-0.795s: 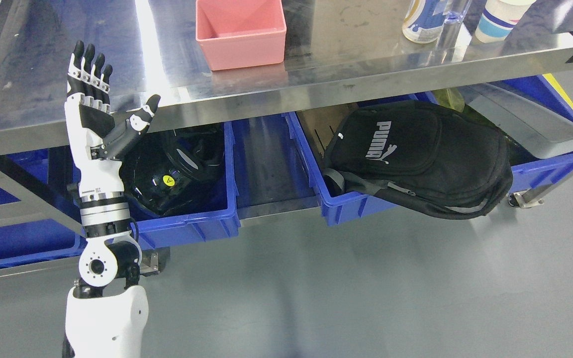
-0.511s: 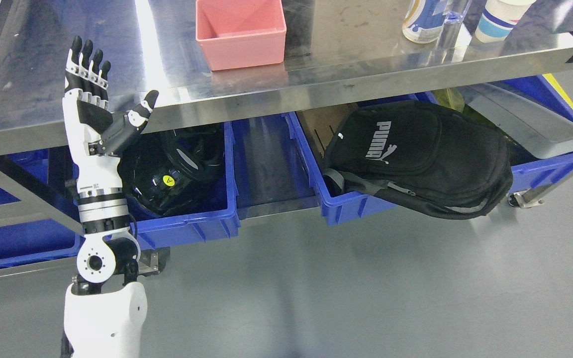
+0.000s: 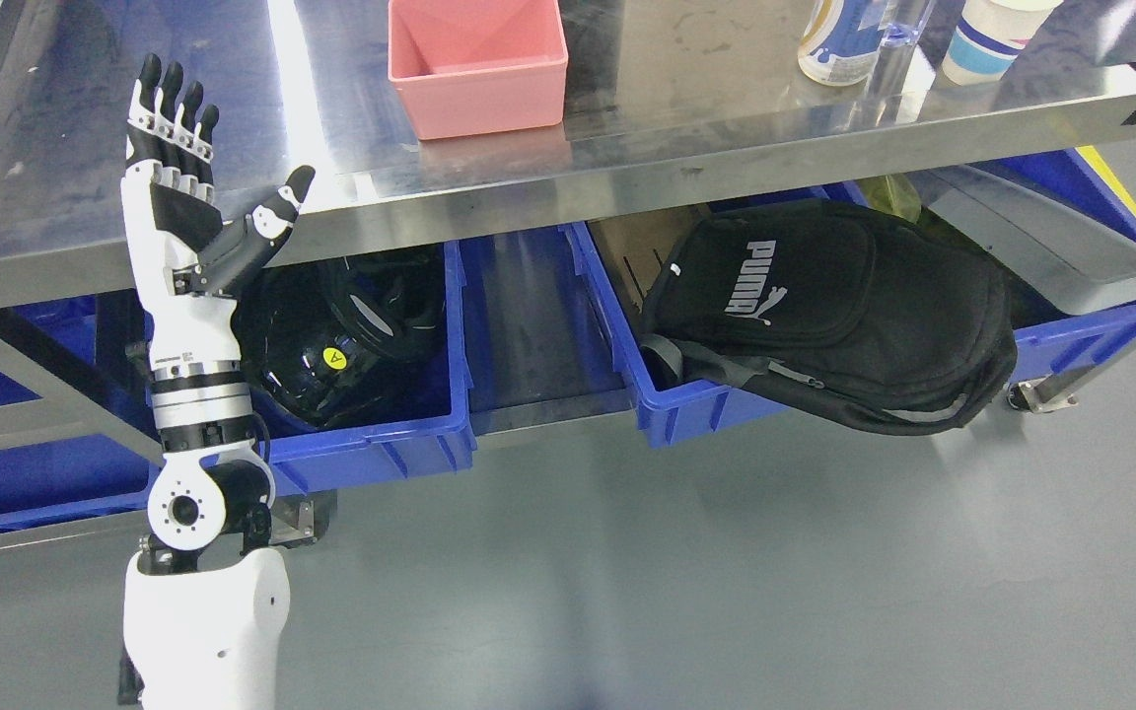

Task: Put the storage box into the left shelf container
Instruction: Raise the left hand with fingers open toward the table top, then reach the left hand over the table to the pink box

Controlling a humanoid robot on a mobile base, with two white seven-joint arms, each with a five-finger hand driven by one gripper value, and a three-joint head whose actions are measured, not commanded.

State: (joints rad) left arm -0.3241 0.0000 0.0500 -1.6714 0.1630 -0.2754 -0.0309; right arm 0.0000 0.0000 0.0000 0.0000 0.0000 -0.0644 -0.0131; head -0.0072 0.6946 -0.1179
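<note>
Fingers (image 3: 170,108) of the left hand (image 3: 183,207) are being held straight and apart, thumb splayed, nothing gripped, at 9 o'clock over the steel surface (image 3: 85,187). Pink storage box (image 3: 476,69) is sitting at 12 o'clock, well apart. Blue left shelf container (image 3: 381,449) is lying beneath.

We see a bright, evenly lit scene with light falling from overhead. A strong white glare streak runs down the polished stainless-steel counter (image 3: 85,148), washing out its surface left of the pink plastic storage box (image 3: 476,64). Deep shadow fills the space under the counter, where the contents of the blue plastic bin on the left of the lower shelf (image 3: 371,449) are hard to read. The glossy grey floor (image 3: 676,572) carries soft, pale reflections. Focus is sharp across the frame, with no motion blur.
</note>
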